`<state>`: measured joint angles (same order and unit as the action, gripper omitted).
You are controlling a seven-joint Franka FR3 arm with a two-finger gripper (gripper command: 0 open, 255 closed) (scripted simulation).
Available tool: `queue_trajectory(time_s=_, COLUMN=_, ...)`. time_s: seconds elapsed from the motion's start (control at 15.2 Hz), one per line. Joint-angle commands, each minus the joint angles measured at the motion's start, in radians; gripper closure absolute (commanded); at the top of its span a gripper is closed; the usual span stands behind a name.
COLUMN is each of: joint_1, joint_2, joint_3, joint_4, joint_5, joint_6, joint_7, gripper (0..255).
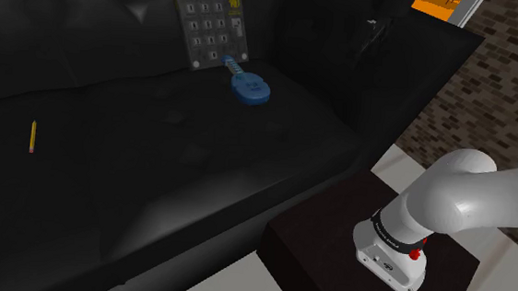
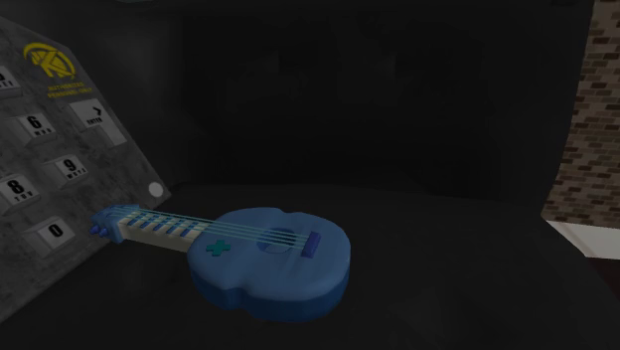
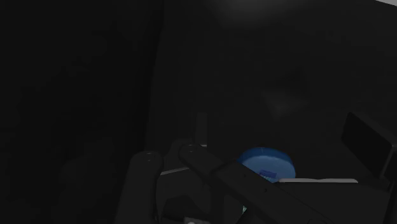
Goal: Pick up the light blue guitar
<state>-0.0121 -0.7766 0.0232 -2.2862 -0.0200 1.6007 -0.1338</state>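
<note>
The guitar (image 1: 250, 89) lies flat on the black sofa (image 1: 153, 180) seat, strings up, its headstock at the foot of the keypad (image 1: 209, 22) that leans on the backrest. The arm (image 1: 466, 199) reaches out past the stand, its gripper over the sofa's right end, near the guitar. The tool (image 3: 203, 184) is too dark to read; I cannot tell whether it is released or clenched.

Likely risks:
- The body looks broad and rounded, so a grip across it may slip.
- Going for the neck could knock the keypad over.
- Pressing down may sink the guitar into the cushion.
</note>
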Motion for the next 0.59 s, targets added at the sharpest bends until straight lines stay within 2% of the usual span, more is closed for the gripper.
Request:
queue_trajectory(time_s=0.0, joint_1=0.000, joint_2=0.000, joint_3=0.000, joint_4=0.000, joint_5=0.000, joint_6=0.000, joint_7=0.000, gripper=0)
queue_trajectory(time_s=0.53, joint_1=-0.016, joint_2=0.256, joint_3=0.090, joint_4=0.061, joint_5=0.002, joint_6=0.199, joint_7=0.144, gripper=0)
